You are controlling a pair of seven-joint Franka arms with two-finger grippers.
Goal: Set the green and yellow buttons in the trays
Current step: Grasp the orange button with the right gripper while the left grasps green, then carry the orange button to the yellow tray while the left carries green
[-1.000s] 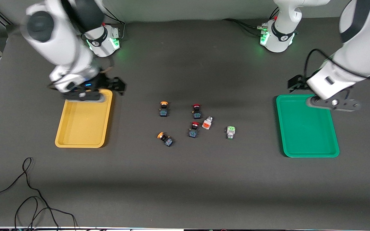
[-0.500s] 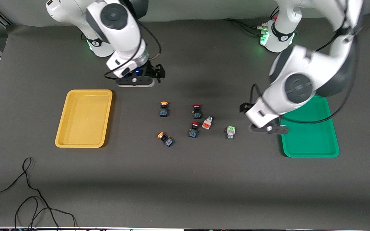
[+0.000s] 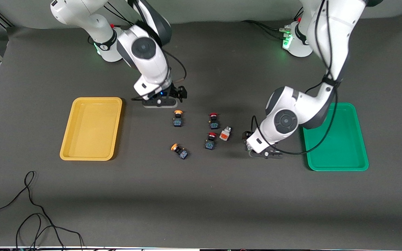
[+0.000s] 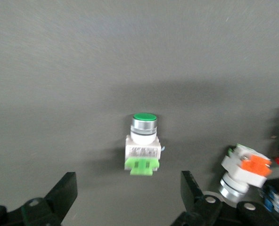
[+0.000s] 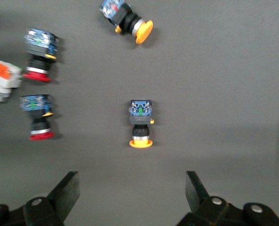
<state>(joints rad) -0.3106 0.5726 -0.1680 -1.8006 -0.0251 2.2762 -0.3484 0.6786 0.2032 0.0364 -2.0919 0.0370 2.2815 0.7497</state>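
Both spread wide: left gripper (image 4: 127, 197) over green button (image 4: 142, 143), right gripper (image 5: 132, 195) over yellow button (image 5: 141, 122).

The surface (image 3: 201, 195) is dark grey, carrying a plain yellow tray (image 3: 91, 128) and a plain green tray (image 3: 337, 146). Two switches have orange-yellow caps on black-blue bodies (image 3: 177, 118) (image 3: 179, 150), two have red caps on black-blue bodies (image 3: 214, 121) (image 3: 210, 141), one white-bodied switch shows an orange-red face (image 3: 225, 134), and another white-bodied switch (image 4: 142, 143) has a green cap, a silver collar and a light green base. Both arms are white with dark grey joints, and each black hand (image 4: 130, 207) (image 5: 132, 202) has black fingers.
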